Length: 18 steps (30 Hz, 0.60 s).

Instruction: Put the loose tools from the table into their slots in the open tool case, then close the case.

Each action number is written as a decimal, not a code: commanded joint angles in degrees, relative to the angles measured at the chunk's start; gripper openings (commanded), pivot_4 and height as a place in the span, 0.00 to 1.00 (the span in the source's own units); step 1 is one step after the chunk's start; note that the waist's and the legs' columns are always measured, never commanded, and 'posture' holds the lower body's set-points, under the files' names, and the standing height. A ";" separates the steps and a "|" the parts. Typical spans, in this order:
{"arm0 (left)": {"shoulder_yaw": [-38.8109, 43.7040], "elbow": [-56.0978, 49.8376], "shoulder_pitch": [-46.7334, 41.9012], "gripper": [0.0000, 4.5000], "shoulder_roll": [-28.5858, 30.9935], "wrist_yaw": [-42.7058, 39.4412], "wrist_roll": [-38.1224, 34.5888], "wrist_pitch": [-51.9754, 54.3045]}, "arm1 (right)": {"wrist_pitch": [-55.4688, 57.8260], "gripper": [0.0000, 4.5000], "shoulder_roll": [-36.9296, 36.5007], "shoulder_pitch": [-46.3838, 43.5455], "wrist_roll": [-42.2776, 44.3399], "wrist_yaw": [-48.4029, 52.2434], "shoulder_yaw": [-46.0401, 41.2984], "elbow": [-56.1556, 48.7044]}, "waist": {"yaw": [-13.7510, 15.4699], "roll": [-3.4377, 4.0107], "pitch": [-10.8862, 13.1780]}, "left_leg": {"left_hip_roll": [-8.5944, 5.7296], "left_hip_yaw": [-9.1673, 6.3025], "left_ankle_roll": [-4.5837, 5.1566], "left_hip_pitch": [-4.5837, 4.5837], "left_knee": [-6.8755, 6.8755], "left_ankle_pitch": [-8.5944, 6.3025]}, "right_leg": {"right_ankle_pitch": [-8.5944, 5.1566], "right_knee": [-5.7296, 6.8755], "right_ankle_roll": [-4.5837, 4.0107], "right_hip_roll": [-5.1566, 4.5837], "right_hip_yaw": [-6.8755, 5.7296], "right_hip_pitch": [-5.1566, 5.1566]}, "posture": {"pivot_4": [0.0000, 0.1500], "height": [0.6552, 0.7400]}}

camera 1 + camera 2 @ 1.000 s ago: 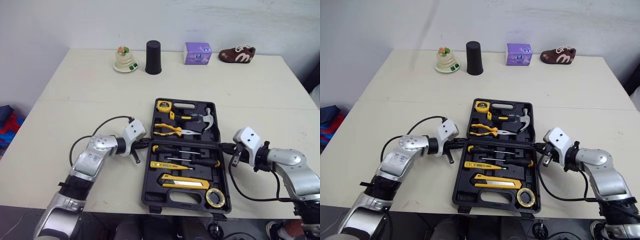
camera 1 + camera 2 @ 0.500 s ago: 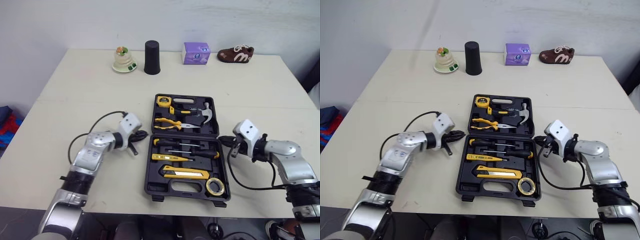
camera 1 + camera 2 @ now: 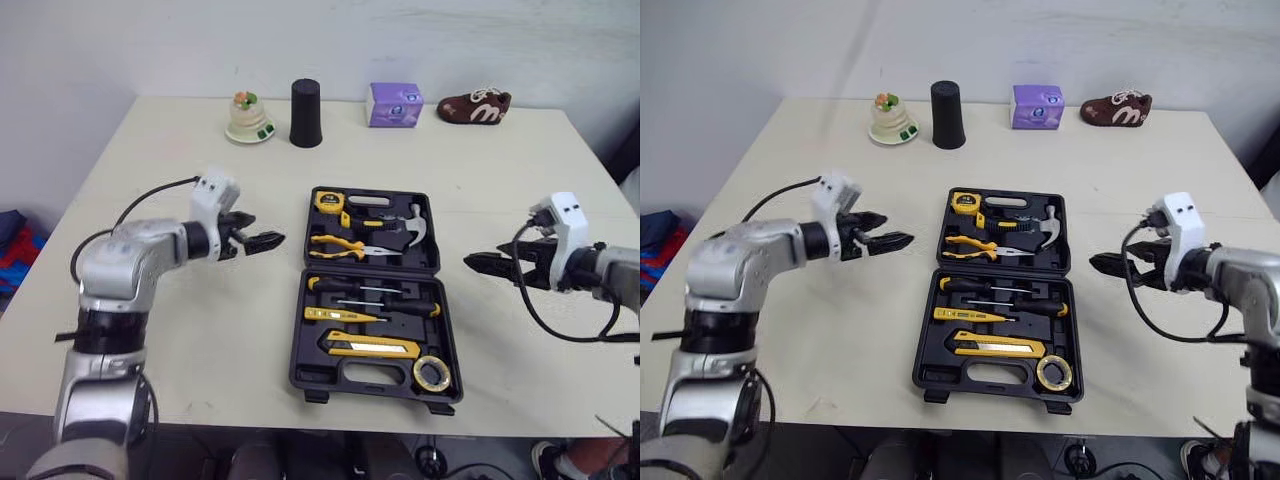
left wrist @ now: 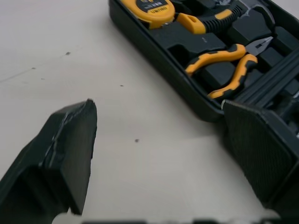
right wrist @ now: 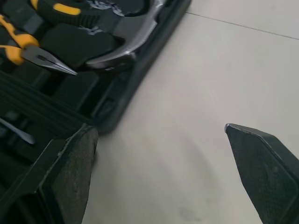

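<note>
On the table (image 3: 150,330), the tool case (image 3: 370,378) lies open in the middle, no loose tool seen around it, so closing looks like the step in hand. The left gripper (image 3: 272,239) and right gripper (image 3: 475,263) hover either side of it, fingers spread and empty. Next, the far half holding the hammer (image 3: 412,228) and pliers (image 3: 345,243) likely needs folding over the near half.

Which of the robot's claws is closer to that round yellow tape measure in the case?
Left. The left gripper hovers just off the black tool case's left edge, near the round yellow tape measure in its far left corner. The right gripper is past the case's right edge.
</note>
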 commanded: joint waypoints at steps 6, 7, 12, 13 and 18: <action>-1.89 9.02 -7.07 0.99 -7.57 8.58 2.75 2.08 | 13.38 1.00 6.40 -10.91 -1.90 -10.23 4.36 -1.15 | 0.05 0.02 0.00 | 0.03 0.05 -0.12 -0.91 0.42 0.13 | -0.02 0.45 -0.03 0.52 0.04 -0.97 | 1.00 1.00; -1.91 10.38 -7.37 0.99 -8.67 9.82 3.24 1.63 | 13.24 1.00 7.57 -11.78 -2.53 -11.40 4.81 -0.40 | 0.05 0.02 0.00 | 0.03 0.08 -0.13 -1.05 0.49 0.13 | -0.02 0.53 -0.04 0.54 0.07 -1.12 | 1.00 1.00; -0.76 13.60 -7.81 0.99 -11.71 12.93 3.73 0.73 | 12.26 1.00 11.06 -13.81 -4.71 -15.22 4.81 3.02 | 0.05 0.01 0.00 | 0.00 0.14 -0.09 -1.55 0.76 0.21 | -0.01 0.83 -0.01 0.54 0.09 -1.64 | 1.00 1.00; 0.22 14.08 -7.97 0.99 -12.40 13.69 3.48 0.83 | 12.13 1.00 11.75 -13.96 -4.92 -15.73 4.61 3.65 | 0.05 0.02 0.00 | 0.00 0.14 -0.09 -1.55 0.76 0.22 | -0.01 0.84 -0.01 0.54 0.09 -1.64 | 1.00 1.00; -1.36 14.02 -7.54 0.99 -12.93 14.62 4.33 1.05 | 11.19 1.00 13.91 -14.29 -6.30 -17.77 4.95 5.58 | -0.02 0.02 0.00 | 0.00 0.14 -0.12 -1.55 0.74 0.23 | -0.01 0.87 -0.01 0.56 0.08 -1.65 | 1.00 1.00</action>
